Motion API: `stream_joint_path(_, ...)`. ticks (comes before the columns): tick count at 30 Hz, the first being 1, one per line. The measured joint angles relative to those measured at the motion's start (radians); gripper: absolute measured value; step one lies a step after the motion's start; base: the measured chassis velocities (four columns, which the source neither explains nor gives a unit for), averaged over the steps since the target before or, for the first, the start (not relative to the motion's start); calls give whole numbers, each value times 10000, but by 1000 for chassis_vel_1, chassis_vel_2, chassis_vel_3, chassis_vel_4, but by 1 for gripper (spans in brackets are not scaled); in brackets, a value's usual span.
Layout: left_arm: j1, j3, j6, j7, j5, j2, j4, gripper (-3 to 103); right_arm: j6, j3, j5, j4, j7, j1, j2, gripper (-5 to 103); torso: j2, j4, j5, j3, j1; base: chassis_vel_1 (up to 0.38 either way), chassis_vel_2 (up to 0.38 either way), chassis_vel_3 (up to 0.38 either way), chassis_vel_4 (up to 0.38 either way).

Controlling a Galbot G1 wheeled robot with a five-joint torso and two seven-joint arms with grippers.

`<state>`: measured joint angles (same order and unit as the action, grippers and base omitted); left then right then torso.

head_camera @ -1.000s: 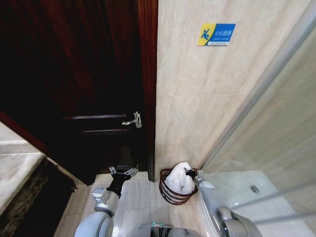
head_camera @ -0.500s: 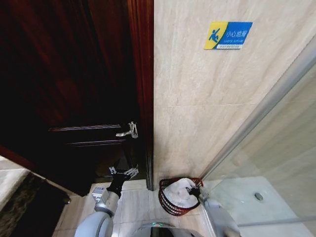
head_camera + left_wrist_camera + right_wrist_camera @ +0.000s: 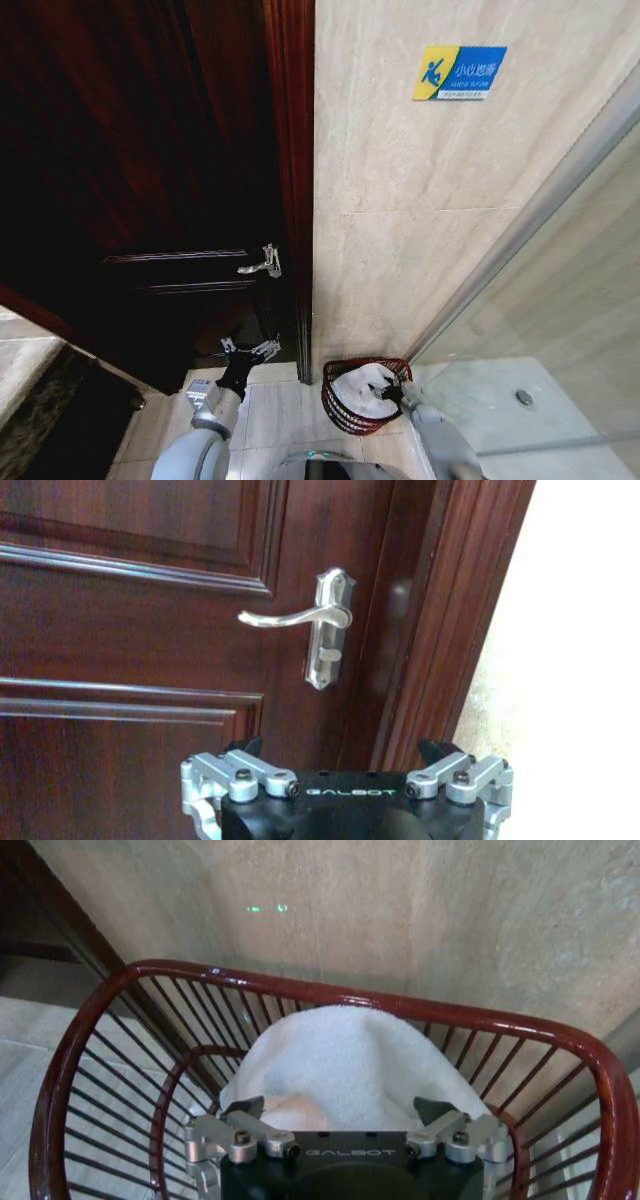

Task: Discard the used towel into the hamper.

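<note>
- The hamper (image 3: 366, 396) is sitting on the tiled floor in the corner, between the dark wooden door frame (image 3: 290, 180) and the glass shower panel (image 3: 560, 300), close against the beige wall (image 3: 400, 220).
- The towel (image 3: 345, 1065) is lying inside the hamper as a rounded white mound, its top rising to about the level of the thick red-brown rim.
- The right gripper (image 3: 345, 1121) is hanging over the hamper's opening, directly at the towel; its fingertips (image 3: 245, 1106) are standing apart on either side of the mound, so the jaws look released, though whether the cloth is touching them is hard to tell from this angle.
- The left gripper (image 3: 345, 761) is idling beside the base, facing the door and its silver lever handle (image 3: 320, 622), fingers spread and grasping nothing.
- Judged from this, the drop step is in hand and the task is close to done: the towel is resting in the hamper.
- The next move calls for lifting the right arm straight up and clear, taking care not to snag the cloth or catch the wire rim.
</note>
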<state>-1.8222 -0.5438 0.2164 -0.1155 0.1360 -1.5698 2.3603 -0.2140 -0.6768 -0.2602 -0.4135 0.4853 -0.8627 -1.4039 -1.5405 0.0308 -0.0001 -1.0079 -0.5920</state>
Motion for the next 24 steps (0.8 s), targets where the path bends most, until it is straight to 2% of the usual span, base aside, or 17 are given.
stream_joint_path(4, 0, 0, 0, 0, 0, 0, 0, 100, 10, 6, -105, -18, -121, -40, -55, 100, 0, 0, 1, 0, 0, 0, 0, 0, 0)
stream_joint_path(11, 0, 0, 0, 0, 0, 1, 0, 100, -182, 88, 125, -925, -168, -617, 101, 100, 1, 0, 0, 0, 1, 0, 0, 0, 0)
stream_joint_path(16, 0, 0, 0, 0, 0, 0, 0, 100, 203, 847, 1723, -3229, -354, -1731, 500, 100, 1, -1, 1, 0, 2, 0, 0, 0, 0)
stream_joint_path(20, 0, 0, 0, 0, 0, 1, 0, 100, 394, 1029, 2353, -4097, -487, -2117, 617, 100, 1, 0, 1, 0, 2, 0, 0, 0, 0)
stream_joint_path(21, 0, 0, 0, 0, 0, 0, 0, 100, 500, 1124, 2809, -4777, -696, -2445, 682, 100, 1, -1, 1, 0, 1, 0, 0, 0, 0)
stream_joint_path(24, 0, 0, 0, 0, 0, 0, 0, 100, 583, 1045, 3393, -6118, -958, -3135, 693, 100, 1, 0, 4, 0, 1, 0, 0, 0, 0)
